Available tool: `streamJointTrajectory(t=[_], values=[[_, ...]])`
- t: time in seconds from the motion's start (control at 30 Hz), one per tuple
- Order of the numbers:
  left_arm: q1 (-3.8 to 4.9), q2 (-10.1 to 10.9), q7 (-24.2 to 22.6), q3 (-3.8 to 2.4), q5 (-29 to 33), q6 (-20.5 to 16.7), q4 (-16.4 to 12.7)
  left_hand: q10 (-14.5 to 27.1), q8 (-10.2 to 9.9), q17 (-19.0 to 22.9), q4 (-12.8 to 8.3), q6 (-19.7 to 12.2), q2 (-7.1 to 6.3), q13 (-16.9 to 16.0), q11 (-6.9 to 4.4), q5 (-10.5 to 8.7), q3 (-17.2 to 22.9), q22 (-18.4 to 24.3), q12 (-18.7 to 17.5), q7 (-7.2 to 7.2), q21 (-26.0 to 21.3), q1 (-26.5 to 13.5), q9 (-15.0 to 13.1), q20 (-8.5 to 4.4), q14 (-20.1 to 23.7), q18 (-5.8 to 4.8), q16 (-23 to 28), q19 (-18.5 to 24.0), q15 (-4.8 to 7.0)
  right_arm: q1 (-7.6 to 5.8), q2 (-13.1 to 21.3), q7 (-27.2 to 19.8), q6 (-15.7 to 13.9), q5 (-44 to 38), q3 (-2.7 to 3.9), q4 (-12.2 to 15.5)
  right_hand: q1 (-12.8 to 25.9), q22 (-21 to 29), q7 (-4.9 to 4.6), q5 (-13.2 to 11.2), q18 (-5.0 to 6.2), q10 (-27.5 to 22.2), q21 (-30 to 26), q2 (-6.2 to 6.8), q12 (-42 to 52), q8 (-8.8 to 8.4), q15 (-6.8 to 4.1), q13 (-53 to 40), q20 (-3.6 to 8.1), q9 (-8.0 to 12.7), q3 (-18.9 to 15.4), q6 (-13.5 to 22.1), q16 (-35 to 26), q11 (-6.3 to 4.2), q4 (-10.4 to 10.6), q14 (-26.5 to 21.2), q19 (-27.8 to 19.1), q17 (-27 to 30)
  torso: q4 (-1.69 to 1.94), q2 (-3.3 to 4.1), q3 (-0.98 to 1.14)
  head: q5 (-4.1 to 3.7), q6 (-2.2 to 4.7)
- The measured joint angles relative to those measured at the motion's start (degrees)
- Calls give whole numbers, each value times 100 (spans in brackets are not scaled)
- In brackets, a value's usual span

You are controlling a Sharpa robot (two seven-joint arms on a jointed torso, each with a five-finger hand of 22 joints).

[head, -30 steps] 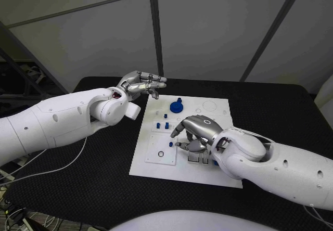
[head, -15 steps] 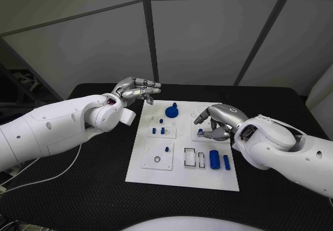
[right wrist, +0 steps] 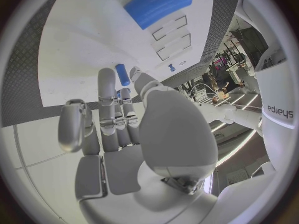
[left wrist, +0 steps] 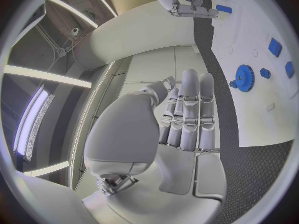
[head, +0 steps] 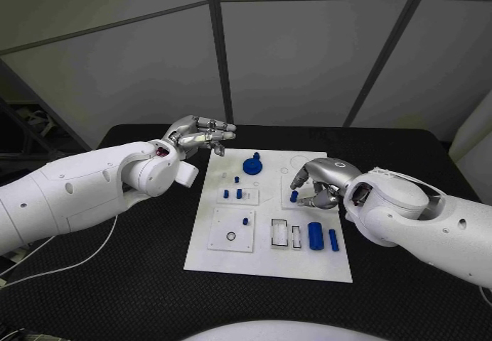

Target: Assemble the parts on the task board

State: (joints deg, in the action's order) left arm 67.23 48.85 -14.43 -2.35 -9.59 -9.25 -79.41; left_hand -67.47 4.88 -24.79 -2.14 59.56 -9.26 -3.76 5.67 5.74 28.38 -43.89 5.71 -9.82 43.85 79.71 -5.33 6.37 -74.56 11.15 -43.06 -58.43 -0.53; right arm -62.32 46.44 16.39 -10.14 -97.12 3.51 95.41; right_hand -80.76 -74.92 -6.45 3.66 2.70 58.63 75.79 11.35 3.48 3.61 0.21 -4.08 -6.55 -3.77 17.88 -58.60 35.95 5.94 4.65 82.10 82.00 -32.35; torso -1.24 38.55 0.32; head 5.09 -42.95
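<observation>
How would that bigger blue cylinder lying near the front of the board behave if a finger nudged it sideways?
The blue cylinder lies on its side on the task board, so it would probably roll. It looks like smooth, rigid plastic, likely light and a bit slippery.

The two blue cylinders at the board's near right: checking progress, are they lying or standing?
Lying. Both blue cylinders rest flat, side by side, on the task board.
</observation>
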Motion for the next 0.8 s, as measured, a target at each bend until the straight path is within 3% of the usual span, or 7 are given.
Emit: streamJointTrajectory(t=[0.1,0.27,0.5,0.8], values=[[0,-1,2,0,0,3,-1,0,0,0,0,0,0,0,0,0,0,0,0,0,0,0,0,0,0,0,0,0,0,0,-63,28,28,-37,0,-43,-81,0,0,0,50,2,0,-81,33,0,0,-9,0,0,20,0,0,-2,20,0,0,12,-1,0,0,-5,-7],[0,-4,6,0,0,13,-1,0,0,0,0,0,0,0,0,0,0,0,0,0,0,0,0,0,0,0,0,0,0,0,-143,56,52,-88,0,-105,-203,1,-104,0,47,328,127,-203,112,0,-2,-39,23,0,190,-105,52,-53,57,2,69,18,-1,1,2,-12,-14],[0,-4,12,0,0,23,4,0,0,7,0,0,19,0,0,0,0,-1,0,0,-22,-18,0,0,0,0,27,0,0,0,-225,62,111,-132,-1,-145,-225,1,-126,24,45,773,385,-226,117,0,-63,-30,60,-4,504,-190,366,-156,104,145,169,-158,-1,1,3,-5,-25],[0,-11,21,1,0,37,7,0,0,6,0,0,24,0,0,0,0,-1,0,0,-22,-24,0,0,0,0,27,0,0,0,-271,57,250,-158,-3,-212,-225,1,-128,23,45,1098,563,-225,117,37,-82,-12,82,-21,732,-357,1167,-195,64,164,189,-866,-1,0,4,7,-38]])
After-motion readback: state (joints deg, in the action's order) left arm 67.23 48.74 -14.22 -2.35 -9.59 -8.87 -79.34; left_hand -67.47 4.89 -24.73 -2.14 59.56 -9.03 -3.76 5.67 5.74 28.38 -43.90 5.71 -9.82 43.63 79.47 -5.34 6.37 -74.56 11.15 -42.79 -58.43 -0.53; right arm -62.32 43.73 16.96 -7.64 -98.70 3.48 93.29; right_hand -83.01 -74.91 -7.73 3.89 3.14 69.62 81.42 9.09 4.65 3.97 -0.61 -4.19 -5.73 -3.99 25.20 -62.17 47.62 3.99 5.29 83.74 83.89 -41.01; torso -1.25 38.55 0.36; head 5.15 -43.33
